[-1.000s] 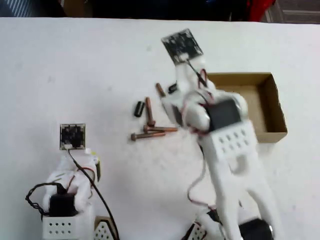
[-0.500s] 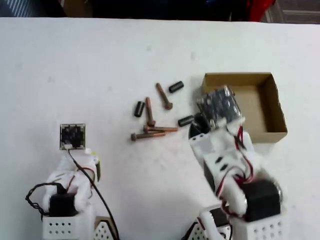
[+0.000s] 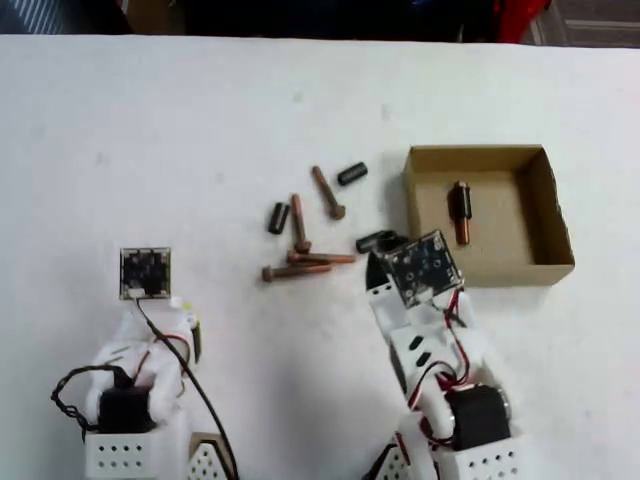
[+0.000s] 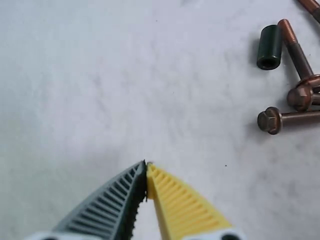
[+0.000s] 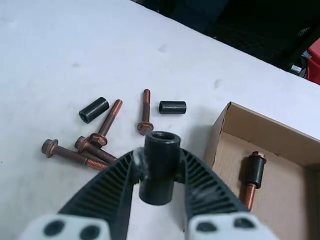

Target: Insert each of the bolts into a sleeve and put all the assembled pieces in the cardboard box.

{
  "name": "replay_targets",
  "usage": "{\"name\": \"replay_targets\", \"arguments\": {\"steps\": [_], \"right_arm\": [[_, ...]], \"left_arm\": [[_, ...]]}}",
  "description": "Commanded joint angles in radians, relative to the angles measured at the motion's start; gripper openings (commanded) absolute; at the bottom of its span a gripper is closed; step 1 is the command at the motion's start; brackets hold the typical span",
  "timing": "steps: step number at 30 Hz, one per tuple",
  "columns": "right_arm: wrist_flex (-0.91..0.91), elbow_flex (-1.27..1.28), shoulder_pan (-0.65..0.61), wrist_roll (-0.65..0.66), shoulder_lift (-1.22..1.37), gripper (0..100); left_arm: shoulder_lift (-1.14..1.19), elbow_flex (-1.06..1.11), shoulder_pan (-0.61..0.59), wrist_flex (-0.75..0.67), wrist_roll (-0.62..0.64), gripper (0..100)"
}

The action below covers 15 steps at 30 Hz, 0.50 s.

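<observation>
Finds the right gripper (image 5: pixel 160 161) drawn back from above the cardboard box (image 3: pixel 548 215) to just beside the box's near-left corner, and an assembled piece (image 3: pixel 461 212) uncovered on the box floor. Finds the left arm (image 3: pixel 135 395) unmoved.

Judges the task early. Counts one bolt-in-sleeve delivered, with four loose bolts (image 3: pixel 298 222) and two free sleeves (image 3: pixel 351 173) left on the table beside the box. Finds the right fingers (image 5: pixel 107 187) clamped on a third sleeve (image 5: pixel 161 145), held upright with the bore upward, near the box's corner. Judges a bolt insertion due next. Finds the left gripper (image 4: pixel 146 172) pressed closed on nothing, over bare table, apart from the bolts.

Records materials, largest first:
- Table: matt white, faintly mottled.
- Box: shallow, open-topped, brown card.
- Fingers: ribbed plastic.
- Bolts: coppery metal, flanged hex heads, threaded ends.
- Sleeves: short black cylinders, smooth, hollow.
</observation>
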Motion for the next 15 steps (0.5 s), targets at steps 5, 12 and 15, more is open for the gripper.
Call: {"name": "replay_targets", "arguments": {"steps": [5, 12, 15], "right_arm": [[-0.11, 0.178, -0.108, 0.005, -0.196, 1.6], [-0.211, 0.272, -0.105, -0.112, -0.182, 1.6], [-0.226, 0.302, -0.104, -0.146, -0.182, 1.6]], "left_arm": [[-0.008, 0.041, -0.001, -0.086, -0.011, 3], [-0.008, -0.012, 0.001, -0.089, -0.02, 2], [-0.008, -0.058, 0.001, -0.037, -0.132, 2]]}}
